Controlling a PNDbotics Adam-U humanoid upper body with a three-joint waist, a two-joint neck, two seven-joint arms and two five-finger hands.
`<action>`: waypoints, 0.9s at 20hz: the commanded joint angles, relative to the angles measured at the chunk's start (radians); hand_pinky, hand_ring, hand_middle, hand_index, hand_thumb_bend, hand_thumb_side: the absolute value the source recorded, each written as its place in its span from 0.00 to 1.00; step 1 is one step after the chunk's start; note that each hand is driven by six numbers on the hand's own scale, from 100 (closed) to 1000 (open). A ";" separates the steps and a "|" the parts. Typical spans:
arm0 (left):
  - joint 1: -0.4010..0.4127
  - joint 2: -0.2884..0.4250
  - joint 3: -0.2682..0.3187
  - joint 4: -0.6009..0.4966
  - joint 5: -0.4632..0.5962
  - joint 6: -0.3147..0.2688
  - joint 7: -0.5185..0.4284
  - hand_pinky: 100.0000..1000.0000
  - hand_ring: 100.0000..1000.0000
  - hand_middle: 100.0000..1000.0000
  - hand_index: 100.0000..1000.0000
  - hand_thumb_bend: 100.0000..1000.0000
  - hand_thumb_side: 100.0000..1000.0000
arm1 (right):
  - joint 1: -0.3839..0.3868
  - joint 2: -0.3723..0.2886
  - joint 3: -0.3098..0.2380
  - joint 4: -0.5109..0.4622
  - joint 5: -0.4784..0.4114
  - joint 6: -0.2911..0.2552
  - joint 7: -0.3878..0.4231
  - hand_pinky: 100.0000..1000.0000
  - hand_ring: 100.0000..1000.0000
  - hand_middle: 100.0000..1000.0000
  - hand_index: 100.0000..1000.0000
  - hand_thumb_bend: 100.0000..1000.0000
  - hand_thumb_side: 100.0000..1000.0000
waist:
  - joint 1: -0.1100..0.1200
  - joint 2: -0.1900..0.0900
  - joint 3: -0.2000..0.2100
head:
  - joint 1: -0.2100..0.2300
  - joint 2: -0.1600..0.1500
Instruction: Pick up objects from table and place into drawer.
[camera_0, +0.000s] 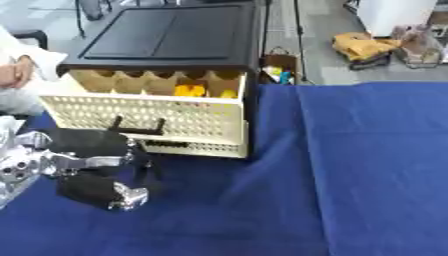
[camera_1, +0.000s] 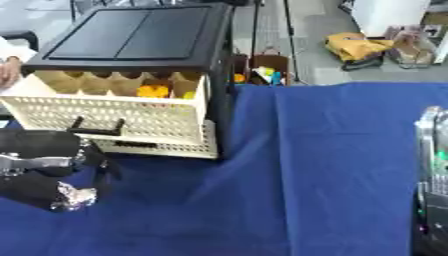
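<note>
Your left hand (camera_0: 92, 167) sits low just in front of the open drawer (camera_0: 144, 112), fingers curled with nothing I can see in them, and the yellow stuff (camera_0: 190, 90) already lies inside, up and right.

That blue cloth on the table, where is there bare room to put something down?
The blue tablecloth lies bare right of the cream perforated plastic drawer, out to the right arm. It is crowded in front of the drawer, where the black left hand sits.
</note>
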 joint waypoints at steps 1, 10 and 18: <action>-0.012 0.013 0.021 -0.007 0.000 0.033 0.008 0.00 0.06 0.51 0.88 0.00 1.00 | -0.010 -0.018 -0.006 -0.016 0.002 0.005 -0.003 0.60 0.71 0.48 0.58 0.00 0.86 | 0.002 -0.016 0.000 | 0.005 -0.008; -0.024 0.013 0.036 -0.007 -0.082 0.053 0.050 0.00 0.07 0.50 0.84 0.00 1.00 | -0.005 -0.020 -0.006 -0.016 -0.004 0.008 -0.005 0.61 0.71 0.47 0.58 0.00 0.86 | 0.006 -0.012 -0.004 | 0.007 -0.013; -0.037 0.014 0.040 -0.007 -0.135 0.052 0.065 0.00 0.08 0.50 0.83 0.00 1.00 | -0.008 0.005 0.000 -0.016 0.018 0.006 -0.002 0.61 0.71 0.47 0.57 0.00 0.86 | 0.008 -0.012 -0.008 | 0.010 -0.017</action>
